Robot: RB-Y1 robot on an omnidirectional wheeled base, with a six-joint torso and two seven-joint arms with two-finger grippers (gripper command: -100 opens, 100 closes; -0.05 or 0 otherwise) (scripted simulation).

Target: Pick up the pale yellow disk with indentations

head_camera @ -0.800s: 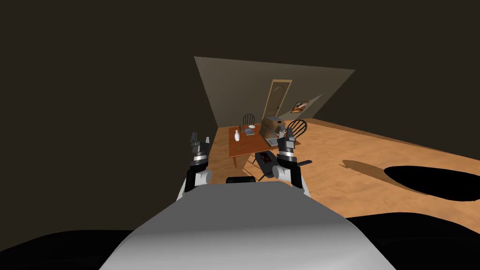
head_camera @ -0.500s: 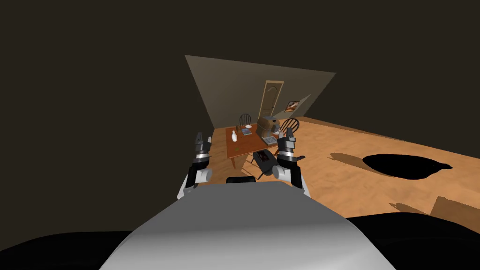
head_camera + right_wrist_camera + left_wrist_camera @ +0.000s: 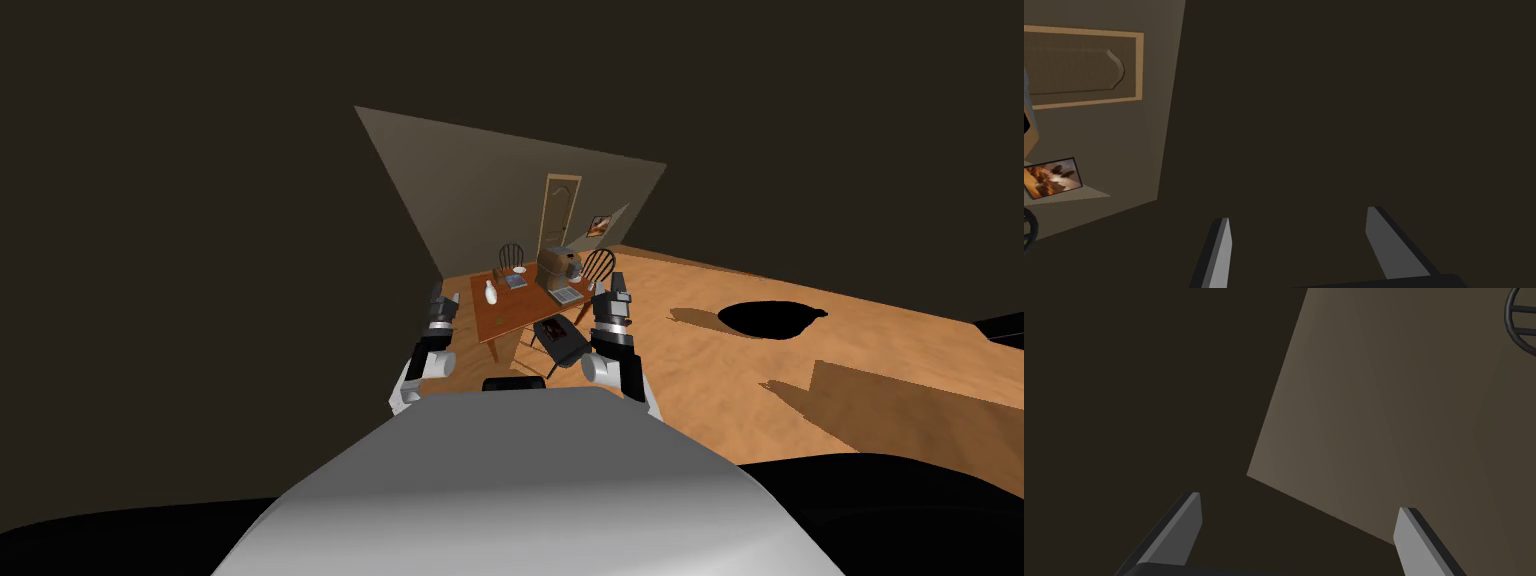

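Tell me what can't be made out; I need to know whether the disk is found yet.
Head view: small pale item on the table, too small to show indentations.
Left wrist view: chair back, cut off by the edge.
Right wrist view: framed picture, cut off by the edge.

Small pale disk [image 3: 519,269], lying flat, far end of brown table [image 3: 520,308]
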